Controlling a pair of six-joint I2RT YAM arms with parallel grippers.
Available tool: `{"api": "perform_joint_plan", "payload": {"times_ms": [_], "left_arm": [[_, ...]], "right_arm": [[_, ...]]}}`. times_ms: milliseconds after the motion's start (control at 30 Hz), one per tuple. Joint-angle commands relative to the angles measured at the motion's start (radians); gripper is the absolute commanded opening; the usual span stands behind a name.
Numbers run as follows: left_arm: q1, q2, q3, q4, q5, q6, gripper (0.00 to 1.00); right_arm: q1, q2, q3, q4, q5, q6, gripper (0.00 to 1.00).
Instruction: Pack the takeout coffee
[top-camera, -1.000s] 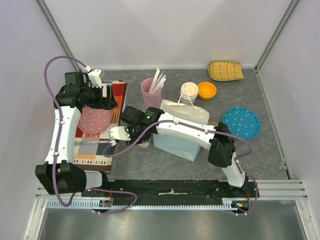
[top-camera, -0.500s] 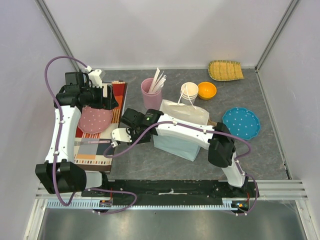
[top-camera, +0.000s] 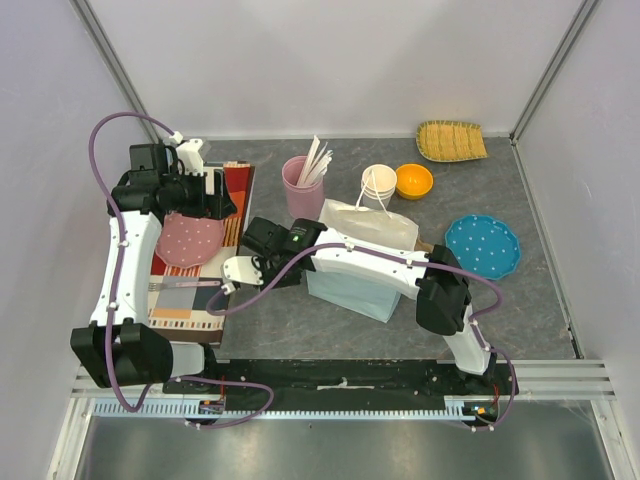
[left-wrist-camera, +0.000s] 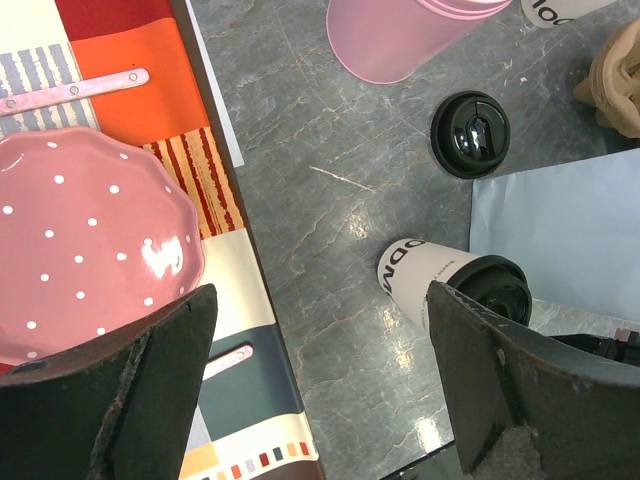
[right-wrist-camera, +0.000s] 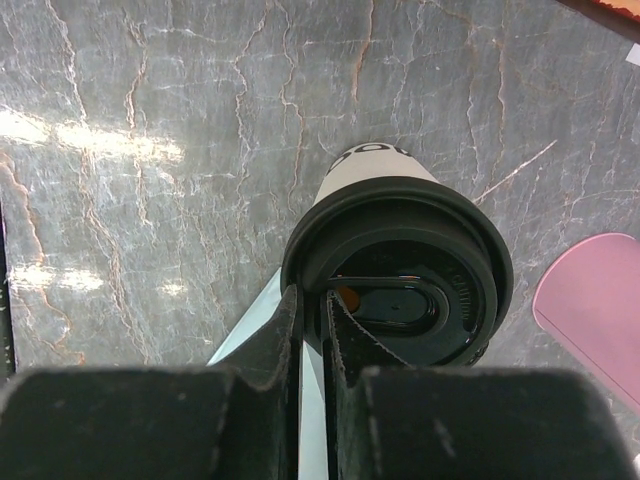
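The takeout coffee, a white paper cup (left-wrist-camera: 425, 280) with a black lid (right-wrist-camera: 420, 270), is on the grey table just left of the pale blue paper bag (top-camera: 360, 262). My right gripper (right-wrist-camera: 308, 305) is shut on the near rim of the lid, one finger outside and one inside it. In the top view the right gripper (top-camera: 262, 262) covers the cup. The cup is not lifted. My left gripper (left-wrist-camera: 320, 390) is open and empty, hovering by the pink dotted plate (left-wrist-camera: 80, 240). It also shows in the top view (top-camera: 205, 195).
A loose black lid (left-wrist-camera: 470, 133) lies beyond the cup. A pink cup with sticks (top-camera: 303, 182), stacked white cups (top-camera: 379, 186), an orange bowl (top-camera: 414, 180), a blue dotted plate (top-camera: 482, 245) and a woven tray (top-camera: 451, 140) stand around. A striped placemat (top-camera: 185, 300) lies at the left.
The right wrist has shifted very slightly by the bag. The left arm has not moved.
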Motion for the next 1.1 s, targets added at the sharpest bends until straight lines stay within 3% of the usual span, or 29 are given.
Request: {"api": "perform_joint_plan", "payload": {"times_ms": [0,200,600,1067], "left_arm": [[0.006,0.006,0.038,0.019,0.036,0.039,0.92],[0.006,0.006,0.042,0.017,0.044,0.037,0.92],[0.006,0.0,0.045,0.017,0.053,0.036,0.92],[0.006,-0.017,0.049,0.019,0.046,0.029,0.92]], "right_arm": [[0.004,-0.059,0.051,-0.002,-0.027,0.022,0.1],[0.008,-0.073,0.086,-0.014,-0.051,0.051,0.0],[0.033,-0.106,0.258,-0.095,-0.089,0.18,0.0],[0.04,-0.294,0.397,-0.109,-0.053,0.358,0.0]]}}
